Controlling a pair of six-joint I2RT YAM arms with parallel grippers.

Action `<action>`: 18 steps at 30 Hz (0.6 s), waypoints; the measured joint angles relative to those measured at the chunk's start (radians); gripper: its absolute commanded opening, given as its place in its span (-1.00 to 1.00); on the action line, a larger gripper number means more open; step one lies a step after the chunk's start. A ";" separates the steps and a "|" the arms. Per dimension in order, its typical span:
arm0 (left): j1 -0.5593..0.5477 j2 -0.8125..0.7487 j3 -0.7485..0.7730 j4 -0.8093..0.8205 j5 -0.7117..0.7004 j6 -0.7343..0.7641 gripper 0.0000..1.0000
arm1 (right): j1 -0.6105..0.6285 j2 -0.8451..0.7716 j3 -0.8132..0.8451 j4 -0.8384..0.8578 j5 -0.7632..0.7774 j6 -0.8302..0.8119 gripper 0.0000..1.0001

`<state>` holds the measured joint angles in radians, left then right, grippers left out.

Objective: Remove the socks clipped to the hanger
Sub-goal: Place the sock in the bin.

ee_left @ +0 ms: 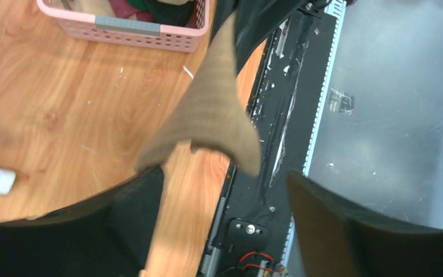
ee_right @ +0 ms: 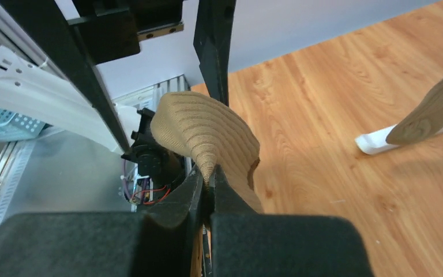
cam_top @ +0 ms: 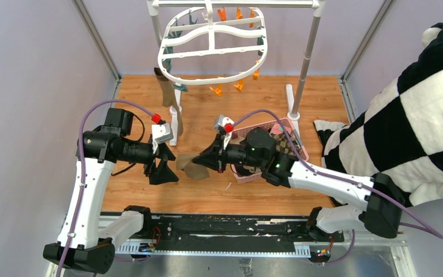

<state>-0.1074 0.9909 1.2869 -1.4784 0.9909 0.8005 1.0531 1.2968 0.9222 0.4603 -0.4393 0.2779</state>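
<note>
An olive-brown sock [cam_top: 191,168] hangs in the air between my two grippers, low over the wooden table. My right gripper [ee_right: 212,176] is shut on a pinched fold of this sock [ee_right: 207,130]. My left gripper [ee_left: 225,190] stands open just beside it, and the sock [ee_left: 207,115] droops in front of its spread fingers [ee_left: 346,231] without being held. The white oval hanger [cam_top: 212,43] with orange and teal clips hangs at the back. One more olive-brown sock [cam_top: 166,92] is clipped at its left side, and it also shows in the right wrist view as a hanging sock [ee_right: 432,109].
A grey metal pole rack [cam_top: 307,57] with white feet [cam_top: 292,104] carries the hanger. A pink slotted basket [ee_left: 138,32] holding socks sits under my right arm. A large black-and-white checked plush cloth [cam_top: 415,115] fills the right side. The black rail [cam_top: 225,228] lines the near edge.
</note>
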 measured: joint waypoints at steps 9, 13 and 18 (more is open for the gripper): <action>0.001 0.009 0.014 -0.001 -0.060 -0.008 0.99 | -0.178 -0.257 -0.151 -0.187 0.266 0.049 -1.00; 0.010 0.013 0.022 0.016 -0.088 -0.037 0.99 | -0.306 -0.274 -0.210 -0.333 0.418 0.096 -0.99; 0.017 0.013 0.022 0.038 -0.113 -0.069 0.99 | -0.406 -0.254 -0.291 -0.421 0.538 0.116 -0.96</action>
<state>-0.0902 1.0042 1.3090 -1.4406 0.8783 0.7319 0.6468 1.0424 0.6308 0.0395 0.0986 0.3943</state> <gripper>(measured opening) 0.994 0.033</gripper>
